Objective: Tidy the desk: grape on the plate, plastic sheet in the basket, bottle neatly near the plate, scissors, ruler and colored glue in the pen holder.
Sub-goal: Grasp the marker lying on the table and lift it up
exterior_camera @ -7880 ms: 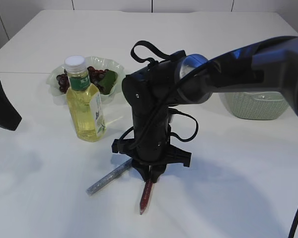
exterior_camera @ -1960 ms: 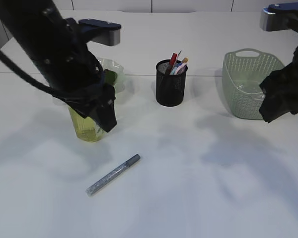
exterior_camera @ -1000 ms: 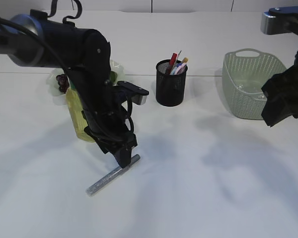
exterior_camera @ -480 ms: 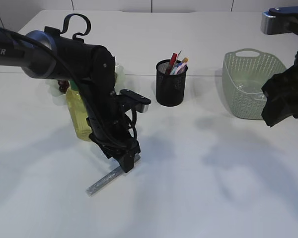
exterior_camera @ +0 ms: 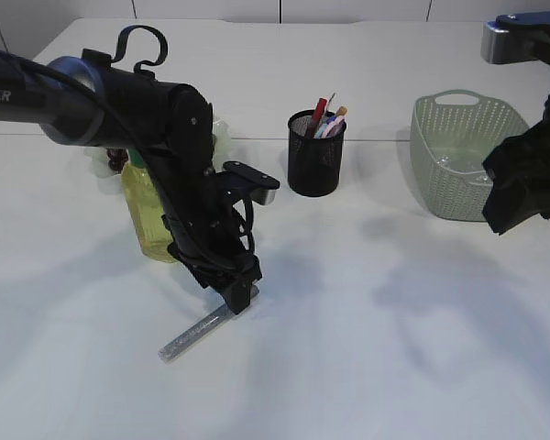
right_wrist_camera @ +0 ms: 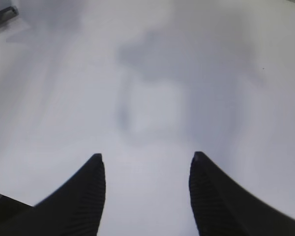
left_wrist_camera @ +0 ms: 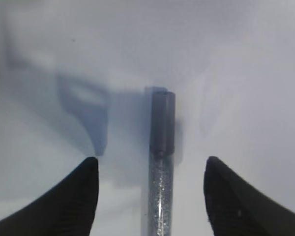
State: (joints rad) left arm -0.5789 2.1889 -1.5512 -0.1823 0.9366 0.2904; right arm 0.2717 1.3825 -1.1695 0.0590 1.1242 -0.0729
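A silver glitter glue pen (exterior_camera: 200, 329) (left_wrist_camera: 161, 162) lies on the white table, grey cap end away from me. My left gripper (exterior_camera: 237, 298) (left_wrist_camera: 151, 160) hangs low over its cap end, open, one finger on each side and neither touching it. The yellow bottle (exterior_camera: 145, 215) stands upright behind the left arm, with the grape (exterior_camera: 115, 161) on the clear green plate (exterior_camera: 221, 134) beyond it. The black mesh pen holder (exterior_camera: 314, 156) has several items sticking out; I cannot tell scissors from ruler. My right gripper (right_wrist_camera: 146, 155) is open and empty above bare table.
A pale green basket (exterior_camera: 461, 174) stands at the back right, with something clear inside it that is hard to make out. The right arm (exterior_camera: 528, 174) hangs in front of it. A dark grey end of something (right_wrist_camera: 3, 15) shows in the right wrist view's top left corner.
The left arm has come down a lot and shifted well to the right over the pen's cap end. The pen has not moved; the right arm has risen and moved to the right.
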